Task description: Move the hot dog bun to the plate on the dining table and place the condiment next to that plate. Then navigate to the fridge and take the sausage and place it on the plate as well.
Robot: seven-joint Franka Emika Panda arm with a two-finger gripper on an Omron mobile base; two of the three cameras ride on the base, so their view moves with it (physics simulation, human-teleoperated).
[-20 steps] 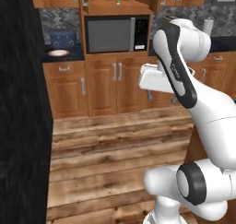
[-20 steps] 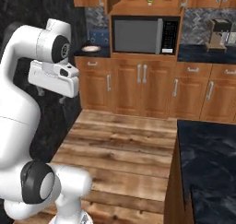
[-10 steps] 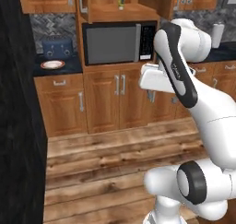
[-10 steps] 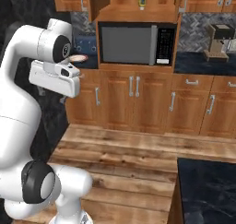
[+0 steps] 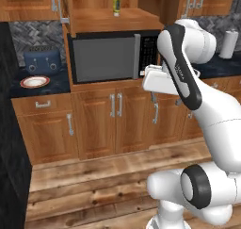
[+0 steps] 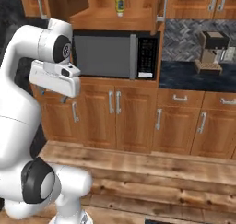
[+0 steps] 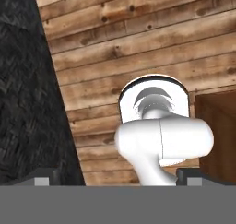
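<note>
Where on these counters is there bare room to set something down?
Left counter: bare dark strip right of the plate, in front of the toaster. Right counter: bare between microwave and coffee machine.

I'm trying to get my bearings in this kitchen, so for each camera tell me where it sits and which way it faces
Left base view: behind the arm on its left, facing the microwave; the white arm rises at lower right.
Right base view: behind on its right, facing the same microwave; the arm rises at lower left.
Hand view: on the hand, looking down at the wooden floor; open gripper at the bottom.
Both base views share the microwave and the yellow bottle above it.
</note>
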